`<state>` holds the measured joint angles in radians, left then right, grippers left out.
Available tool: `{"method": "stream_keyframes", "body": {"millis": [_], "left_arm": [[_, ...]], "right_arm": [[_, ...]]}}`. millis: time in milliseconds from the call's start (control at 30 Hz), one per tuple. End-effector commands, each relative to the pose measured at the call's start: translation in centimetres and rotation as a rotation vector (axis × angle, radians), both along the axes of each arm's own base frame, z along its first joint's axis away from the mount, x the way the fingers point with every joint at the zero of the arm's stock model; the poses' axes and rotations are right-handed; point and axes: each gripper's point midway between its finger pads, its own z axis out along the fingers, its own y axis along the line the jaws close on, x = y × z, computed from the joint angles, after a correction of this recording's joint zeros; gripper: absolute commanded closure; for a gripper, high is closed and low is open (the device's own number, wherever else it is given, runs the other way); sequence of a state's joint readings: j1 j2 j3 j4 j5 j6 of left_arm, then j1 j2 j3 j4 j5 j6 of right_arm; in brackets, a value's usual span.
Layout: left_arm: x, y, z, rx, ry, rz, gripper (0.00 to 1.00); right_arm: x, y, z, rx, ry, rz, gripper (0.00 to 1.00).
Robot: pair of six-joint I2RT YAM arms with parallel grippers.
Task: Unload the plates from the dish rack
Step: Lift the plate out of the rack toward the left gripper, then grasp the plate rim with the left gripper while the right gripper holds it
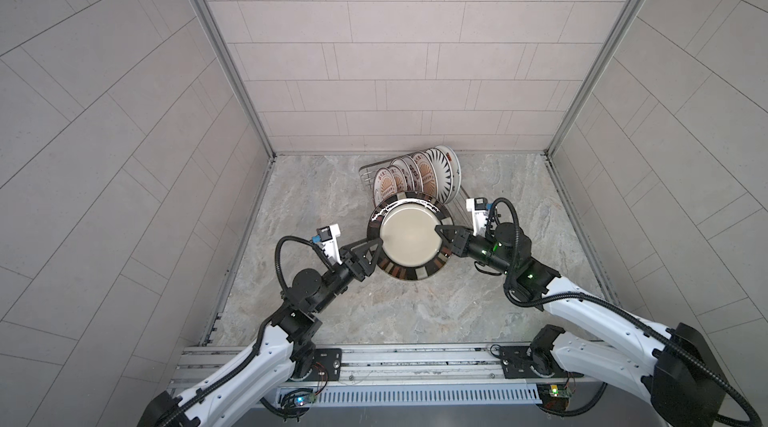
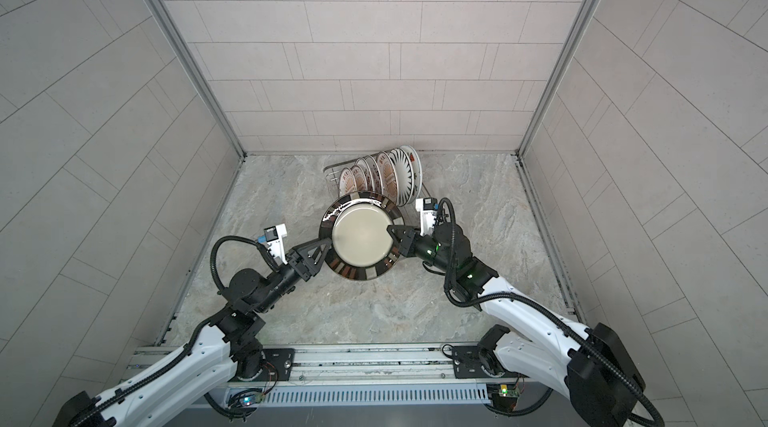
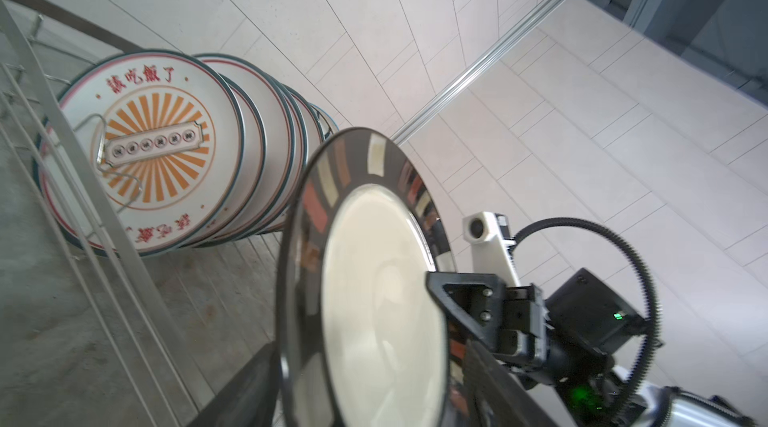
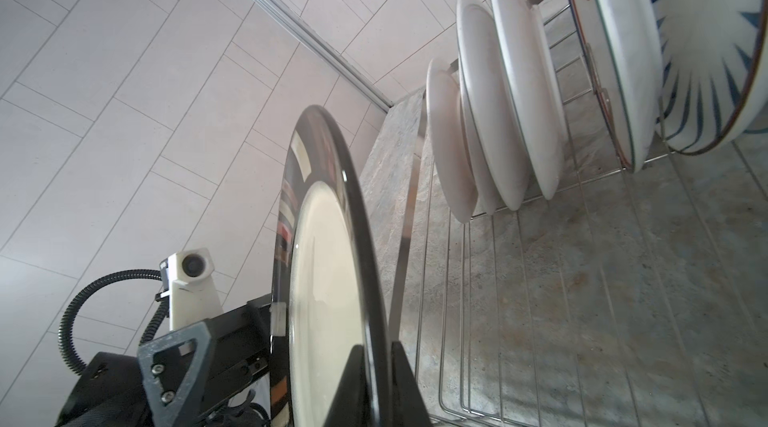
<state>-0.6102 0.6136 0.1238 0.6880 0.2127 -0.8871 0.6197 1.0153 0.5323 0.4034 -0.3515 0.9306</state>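
A: What crowds the right fingers [image 1: 451, 234]?
B: Racked plates [image 1: 415, 177] and the dish rack [image 1: 365, 175] just beyond them; the dark-rimmed plate [image 1: 409, 242] fills the gap to the left fingers [image 1: 368, 242].
A: Free room?
B: Bare tabletop [image 1: 415, 312] on the near side of both.

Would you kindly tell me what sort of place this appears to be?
Probably a mock kitchen built for robot trials: tiled wall panels, a stone-look counter, and a wire dish rack holding plates.

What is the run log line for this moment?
brown-rimmed plate: out of dish rack | right fingers: shut on its rim | left fingers: astride opposite rim, grip unclear | other plates: upright in rack
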Motion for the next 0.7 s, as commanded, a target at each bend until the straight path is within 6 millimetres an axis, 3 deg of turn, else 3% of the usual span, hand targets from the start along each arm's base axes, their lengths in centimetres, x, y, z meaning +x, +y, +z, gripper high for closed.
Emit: {"method": "stream_keyframes", "body": {"millis": [0,233,400,500,667], "left_arm": [[-0.6,0.0,0.1,-0.077,0.006,-0.029,0.32],[-0.9,-0.7,0.7,-0.04,-0.006,-0.065,0.37],[-0.7,-1.2,1.1,-0.067,0.001,-0.087,0.4],[-1.0,-1.2,1.9,-0.097,-0.036,-0.099,0.5],[-0.9,-1.2,1.0,-0.07,0.012,-0.096,0.63]], "right_arm": [[-0.4,0.2,7.2,0.149,-0.229,0.016,1.0],[-1.7,-0.4,7.9,0.126,-0.278,0.025,1.0],[-1.2,0.2,7.5,0.188,-0.262,0.036,1.0],[-0.9,1.1,7.3,0.203,-0.254,0.066,1.0],[-0.2,0.9,6.6,0.176,-0.236,0.032,1.0]]}}
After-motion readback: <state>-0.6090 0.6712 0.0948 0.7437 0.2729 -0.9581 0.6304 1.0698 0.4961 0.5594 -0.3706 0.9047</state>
